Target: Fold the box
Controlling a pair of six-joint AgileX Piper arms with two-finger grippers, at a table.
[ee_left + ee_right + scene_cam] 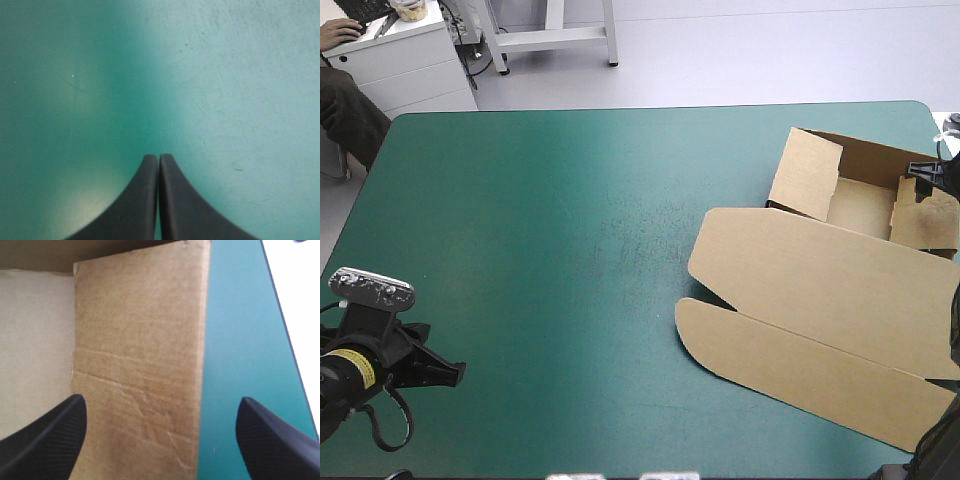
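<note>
The brown box [820, 290] lies at the table's right side. Its lid and front flap are spread flat toward the near edge, and its tray part [865, 195] at the far end has walls raised. My right gripper [926, 178] is at the tray's right wall. In the right wrist view it [160, 402] stands open, with a brown wall panel [140, 355] ahead between its fingers, one finger [47, 432] over the tray's inside. My left gripper [445, 372] hangs near the table's front left, far from the box. It [159, 159] is shut on nothing above bare teal-green cover.
The table's right edge [282, 340] runs close beside the box wall, with pale floor beyond it. Open teal-green cover [550, 250] stretches across the middle and left of the table.
</note>
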